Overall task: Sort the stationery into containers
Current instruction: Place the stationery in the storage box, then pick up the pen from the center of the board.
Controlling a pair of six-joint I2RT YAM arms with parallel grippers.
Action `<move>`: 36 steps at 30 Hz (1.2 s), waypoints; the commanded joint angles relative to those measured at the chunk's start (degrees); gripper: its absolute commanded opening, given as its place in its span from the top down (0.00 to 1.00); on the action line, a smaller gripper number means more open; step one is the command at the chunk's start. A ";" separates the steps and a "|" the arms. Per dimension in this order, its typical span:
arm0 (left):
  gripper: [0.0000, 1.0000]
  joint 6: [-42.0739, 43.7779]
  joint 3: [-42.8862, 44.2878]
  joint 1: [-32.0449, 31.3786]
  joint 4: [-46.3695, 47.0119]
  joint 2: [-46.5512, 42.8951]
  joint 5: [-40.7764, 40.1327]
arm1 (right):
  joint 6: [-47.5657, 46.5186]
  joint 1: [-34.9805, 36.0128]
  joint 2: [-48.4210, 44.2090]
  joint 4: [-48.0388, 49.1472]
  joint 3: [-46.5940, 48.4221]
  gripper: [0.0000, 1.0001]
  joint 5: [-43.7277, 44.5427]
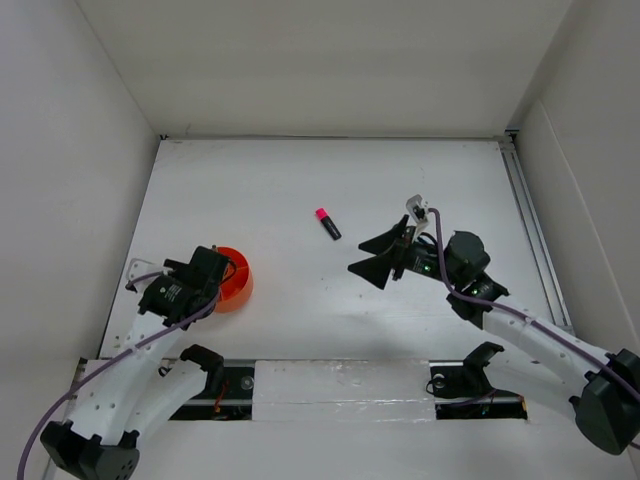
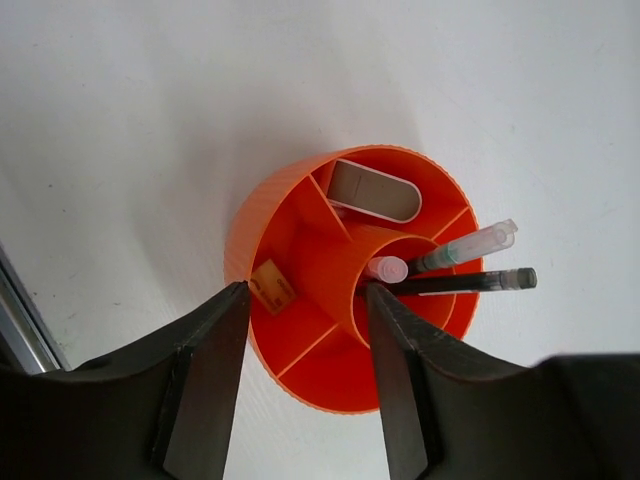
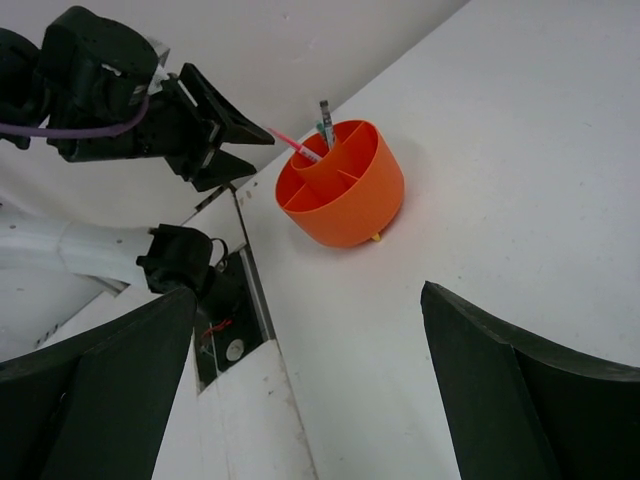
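The orange cup (image 1: pixel 236 285) stands at the left of the table. In the left wrist view the cup (image 2: pixel 262 228) holds a greyish eraser (image 2: pixel 375 190) in one outer compartment. Its middle tube holds a thin pink pen (image 2: pixel 388 268), a clear-capped pen (image 2: pixel 465 247) and a dark pen (image 2: pixel 470 284). My left gripper (image 2: pixel 305 292) hovers open and empty over the cup's near rim. The pink-capped black highlighter (image 1: pixel 327 223) lies alone mid-table. My right gripper (image 1: pixel 378 257) is open and empty just right of it, facing the cup (image 3: pixel 345 190). Scissors and blue-capped marker are out of view.
White walls enclose the table on the left, back and right. A metal rail (image 1: pixel 530 220) runs along the right edge. The arm bases and a slot with cables (image 3: pixel 225 320) sit at the near edge. A small tan label (image 2: pixel 272 287) lies inside the cup.
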 commanded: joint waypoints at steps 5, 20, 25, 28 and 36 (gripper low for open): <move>0.42 1.08 3.91 -0.18 -0.70 -8.29 2.64 | -1.20 -0.42 3.71 -1.25 3.74 0.00 4.20; 0.00 47.82 18.68 -0.18 10.18 -9.55 10.30 | -7.60 0.11 16.28 -24.17 16.92 0.00 24.94; 0.00 48.36 20.96 -0.18 12.56 -10.06 11.25 | -10.25 -0.59 22.17 -31.33 26.50 0.00 30.40; 0.00 54.94 21.50 -0.18 17.92 -12.69 21.67 | -12.71 -1.73 27.70 -32.90 29.75 0.00 29.71; 0.00 58.92 11.48 -0.18 28.56 -17.45 26.37 | -13.34 0.18 50.46 -44.07 49.17 0.05 34.52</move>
